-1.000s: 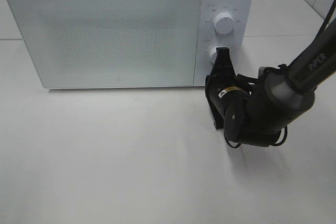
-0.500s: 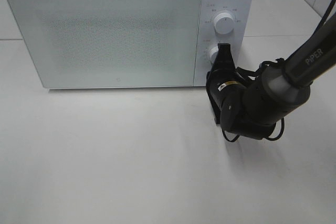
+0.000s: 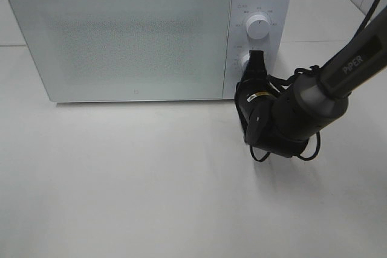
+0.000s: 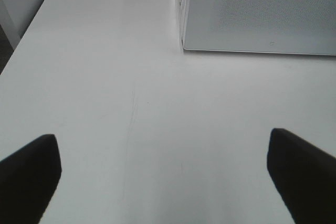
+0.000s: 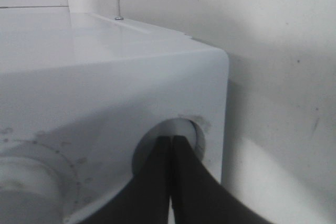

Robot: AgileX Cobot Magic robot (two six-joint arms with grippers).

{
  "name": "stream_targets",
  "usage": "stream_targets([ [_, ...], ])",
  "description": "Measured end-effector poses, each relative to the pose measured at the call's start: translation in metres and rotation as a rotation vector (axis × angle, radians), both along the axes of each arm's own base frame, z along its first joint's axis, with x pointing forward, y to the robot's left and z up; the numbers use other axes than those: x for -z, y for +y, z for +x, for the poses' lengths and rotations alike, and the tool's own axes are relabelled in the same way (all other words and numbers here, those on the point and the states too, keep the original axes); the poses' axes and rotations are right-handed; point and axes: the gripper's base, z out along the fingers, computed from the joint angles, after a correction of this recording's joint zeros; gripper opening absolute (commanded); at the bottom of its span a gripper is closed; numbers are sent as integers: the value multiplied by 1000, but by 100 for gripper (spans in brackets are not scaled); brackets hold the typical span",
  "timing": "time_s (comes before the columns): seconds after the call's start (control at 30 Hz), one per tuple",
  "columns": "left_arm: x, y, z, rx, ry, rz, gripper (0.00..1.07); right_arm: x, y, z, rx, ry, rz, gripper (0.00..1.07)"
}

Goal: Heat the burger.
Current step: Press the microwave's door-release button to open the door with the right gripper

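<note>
The burger shows in no view. The microwave door is shut and frosted, so it may sit inside, hidden. The right gripper has its fingers pressed together, with the tips against the lower knob. The left gripper hangs with its fingers spread. Bare table lies between and ahead of them, up to the microwave's bottom edge.
</note>
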Motion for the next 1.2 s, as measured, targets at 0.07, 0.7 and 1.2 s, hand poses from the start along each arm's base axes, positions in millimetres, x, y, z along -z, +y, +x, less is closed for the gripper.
stream_targets([
  [0.07, 0, 0, 0, 0, 0, 0, 100, 2, 2, 3, 19, -6, 4, 0],
  [0.7, 0, 0, 0, 0, 0, 0, 100, 3, 7, 7, 61, -20, -25, 0],
  [1.2, 0, 0, 0, 0, 0, 0, 100, -9, -2, 3, -38, 51, -53, 0],
])
